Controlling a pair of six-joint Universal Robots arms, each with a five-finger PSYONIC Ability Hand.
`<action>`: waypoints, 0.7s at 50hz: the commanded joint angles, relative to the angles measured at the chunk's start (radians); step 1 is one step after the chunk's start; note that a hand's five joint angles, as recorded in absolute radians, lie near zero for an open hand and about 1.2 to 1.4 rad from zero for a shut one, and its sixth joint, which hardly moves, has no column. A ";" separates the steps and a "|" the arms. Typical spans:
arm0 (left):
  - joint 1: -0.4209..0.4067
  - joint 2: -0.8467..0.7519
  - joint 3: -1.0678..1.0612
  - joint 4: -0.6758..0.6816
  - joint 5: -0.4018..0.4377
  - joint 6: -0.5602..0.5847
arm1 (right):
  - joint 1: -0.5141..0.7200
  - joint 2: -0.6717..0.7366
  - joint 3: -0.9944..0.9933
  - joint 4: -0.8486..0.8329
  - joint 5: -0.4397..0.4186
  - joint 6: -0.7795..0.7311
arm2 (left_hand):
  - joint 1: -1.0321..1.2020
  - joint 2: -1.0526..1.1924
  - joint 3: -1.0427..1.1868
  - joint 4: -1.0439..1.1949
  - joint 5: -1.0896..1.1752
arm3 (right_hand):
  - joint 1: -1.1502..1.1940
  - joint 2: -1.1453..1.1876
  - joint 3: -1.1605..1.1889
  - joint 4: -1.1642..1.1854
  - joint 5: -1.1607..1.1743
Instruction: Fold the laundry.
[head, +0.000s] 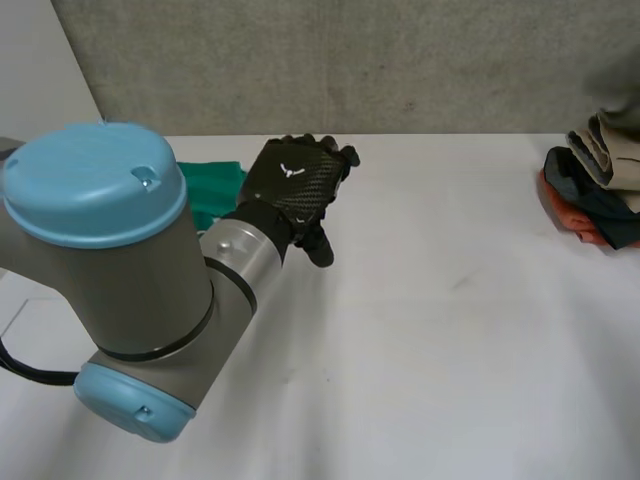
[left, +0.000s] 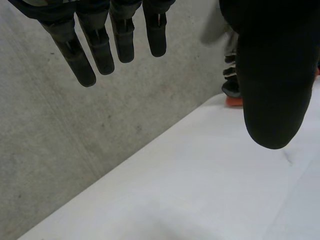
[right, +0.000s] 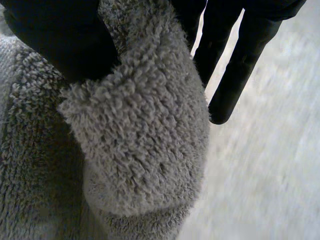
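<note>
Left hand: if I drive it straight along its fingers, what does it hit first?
Most likely the grey wall behind the table's far edge; the left hand points at it with nothing between. The green cloth lies off to its side.

open table (head: 450, 330) middle, clothes pile (head: 592, 195) far right, green cloth (head: 215, 187) left

The left arm (head: 130, 270) is a thick grey tube with light-blue caps and a silver wrist. Its left hand (head: 295, 185) is black, carbon-weave, with a small white mark on the back.
</note>
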 joint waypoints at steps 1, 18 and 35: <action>-0.017 -0.006 -0.030 0.001 0.008 -0.003 | -0.081 0.161 0.053 -0.019 -0.181 -0.003 | 0.024 0.011 -0.004 0.012 0.019 | 0.363 0.243 0.218 0.196 0.276; -0.077 0.028 -0.053 0.002 0.051 -0.003 | -0.137 0.011 0.257 -0.100 -0.255 -0.007 | 0.009 -0.004 -0.018 -0.003 0.004 | -0.013 -0.134 -0.158 -0.181 -0.101; -0.076 0.135 -0.134 0.137 0.226 -0.006 | -0.209 -0.210 0.274 0.502 0.024 -0.377 | -0.115 -0.128 -0.143 -0.127 -0.120 | -0.858 -0.978 -1.003 -1.026 -0.946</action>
